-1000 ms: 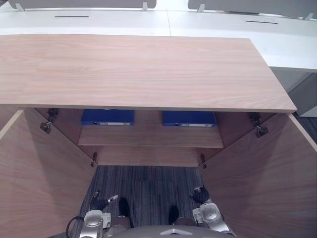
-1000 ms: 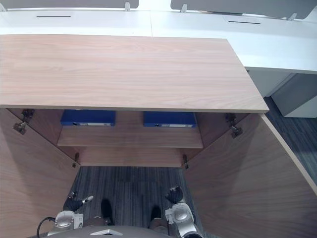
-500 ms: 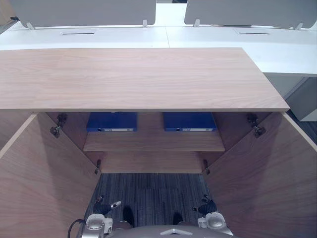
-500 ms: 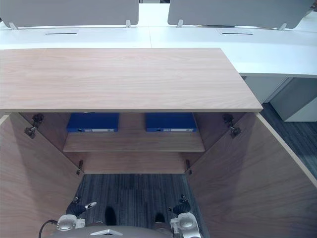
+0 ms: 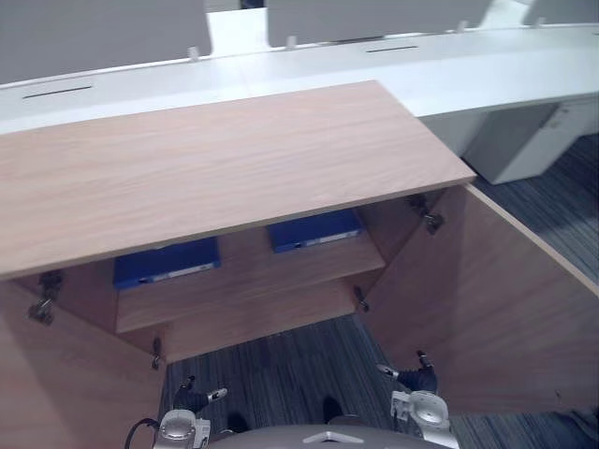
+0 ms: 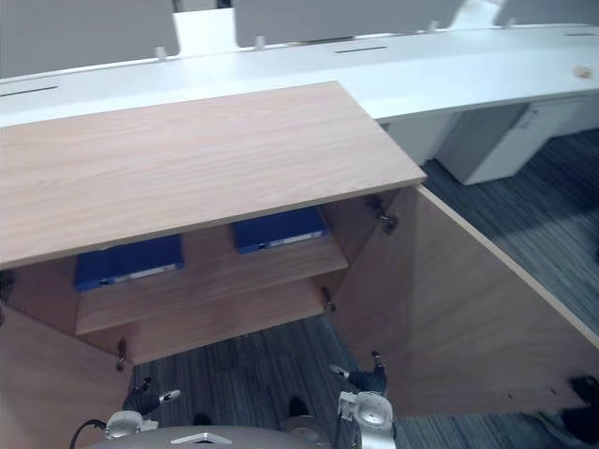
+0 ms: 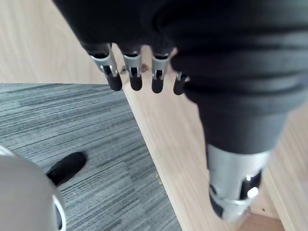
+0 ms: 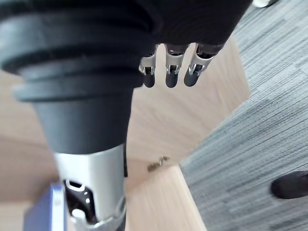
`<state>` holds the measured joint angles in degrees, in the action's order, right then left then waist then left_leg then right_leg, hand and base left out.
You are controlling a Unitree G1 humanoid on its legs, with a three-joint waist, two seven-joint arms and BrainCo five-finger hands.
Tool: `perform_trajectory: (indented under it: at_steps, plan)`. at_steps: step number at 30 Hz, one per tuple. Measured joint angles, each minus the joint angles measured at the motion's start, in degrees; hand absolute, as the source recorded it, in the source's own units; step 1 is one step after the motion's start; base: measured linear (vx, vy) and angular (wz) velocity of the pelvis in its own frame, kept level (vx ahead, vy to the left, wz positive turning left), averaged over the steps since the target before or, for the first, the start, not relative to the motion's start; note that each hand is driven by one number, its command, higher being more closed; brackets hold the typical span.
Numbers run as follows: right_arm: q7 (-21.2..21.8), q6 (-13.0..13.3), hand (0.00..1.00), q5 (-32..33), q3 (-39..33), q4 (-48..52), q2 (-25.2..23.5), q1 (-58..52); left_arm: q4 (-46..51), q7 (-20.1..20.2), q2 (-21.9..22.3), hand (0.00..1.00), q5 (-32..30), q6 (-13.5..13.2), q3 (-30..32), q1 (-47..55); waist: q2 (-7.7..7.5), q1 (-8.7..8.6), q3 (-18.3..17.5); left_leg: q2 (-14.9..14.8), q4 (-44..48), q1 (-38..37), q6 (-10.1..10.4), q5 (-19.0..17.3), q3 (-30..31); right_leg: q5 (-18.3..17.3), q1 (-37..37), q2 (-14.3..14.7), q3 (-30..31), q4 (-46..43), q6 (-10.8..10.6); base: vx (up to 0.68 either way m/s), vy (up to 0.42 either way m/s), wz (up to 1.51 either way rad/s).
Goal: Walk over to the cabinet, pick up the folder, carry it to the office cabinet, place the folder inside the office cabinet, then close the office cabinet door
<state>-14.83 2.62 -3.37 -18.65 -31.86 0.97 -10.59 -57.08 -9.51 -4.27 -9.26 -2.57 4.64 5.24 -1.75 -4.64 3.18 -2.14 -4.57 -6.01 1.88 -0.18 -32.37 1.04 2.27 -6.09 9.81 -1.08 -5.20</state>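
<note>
Cabinet (image 5: 215, 159) stands directly ahead with both doors swung wide: left door (image 5: 56, 383), right door (image 5: 487, 299). Two blue folders lie flat on the upper shelf (image 5: 253, 273), well apart from each other: left folder (image 5: 167, 264) and right folder (image 5: 314, 231), both partly hidden under the cabinet top. Left hand (image 5: 194, 399) and right hand (image 5: 417, 379) hang low over the carpet (image 5: 281, 374), well short of the shelf and touching nothing. The left wrist view shows its fingers (image 7: 114, 77) straight and relaxed, nothing held, with door panel and carpet past them. The right wrist view shows the same: fingers (image 8: 170, 72) loose and empty. A white tabletop (image 5: 487, 70) runs behind the cabinet. Judgement: this is the door-closing step, with the folder already placed inside. No folder is grasped, and which of the two was placed cannot be told. The next move calls for turning right and reaching the right hand to the free edge of the open right door. Fingers should go to the outer edge of that door to swing it shut, leaving the folders in place.
</note>
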Motion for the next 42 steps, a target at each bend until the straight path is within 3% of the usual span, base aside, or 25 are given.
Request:
perform_trajectory:
  at_steps: [7,13,18,26,33,42]
  plan:
    - [-2.95,1.35,0.00,8.53,-6.61,14.47,-4.09,-6.27,2.71,0.01,4.83,0.00,-0.02,0.18,4.77,0.20,0.24,-2.12,-0.16,-1.20,0.01,-4.33,1.71,-2.77,-12.21,0.55,3.36,2.70,5.52,-3.03,0.46,0.01,-0.048,-0.85]
    - [-5.38,3.61,0.00,11.99,-12.87,24.93,-4.40,-7.49,4.80,0.78,8.71,0.00,-1.11,0.19,6.48,0.10,0.73,-3.34,-0.22,-1.93,0.00,-6.20,2.60,-3.44,-15.72,-0.15,3.73,3.93,6.11,-4.65,-0.33,0.00,-0.066,-0.32]
    - [-5.75,4.01,0.00,12.61,-15.02,28.88,-3.98,-5.85,4.82,1.39,9.00,0.00,-1.13,0.19,6.59,0.58,1.37,-3.19,-0.24,-2.48,0.01,-6.52,3.10,-3.38,-16.78,-0.69,4.24,4.74,6.78,-4.98,-0.36,0.01,-0.063,-0.11]
    - [-5.60,4.77,0.00,13.26,-17.70,28.45,1.91,0.57,4.81,2.43,8.82,0.00,-1.14,0.16,6.04,0.89,1.92,-2.95,-0.57,-2.57,0.01,-5.97,3.01,-3.35,-17.75,-0.92,4.97,5.22,7.77,-4.83,-0.46,0.03,-0.046,-0.07]
    - [-3.56,5.08,0.00,15.34,-19.27,19.34,10.97,5.74,4.58,3.42,7.96,0.00,-1.15,0.05,2.84,0.92,2.30,-3.06,-0.26,-2.46,0.01,-4.57,2.76,-3.49,-16.48,-0.86,5.60,4.75,7.21,-4.33,-0.55,0.02,-0.048,0.08]
    - [-2.32,5.08,0.00,19.32,-20.93,11.82,16.99,9.34,4.06,4.14,6.42,0.00,-1.15,-0.36,0.34,1.09,4.80,-3.12,0.91,-2.20,0.02,-3.40,2.55,-3.46,-15.10,-0.74,5.89,4.17,6.55,-3.86,-0.75,-0.01,-0.056,0.07]
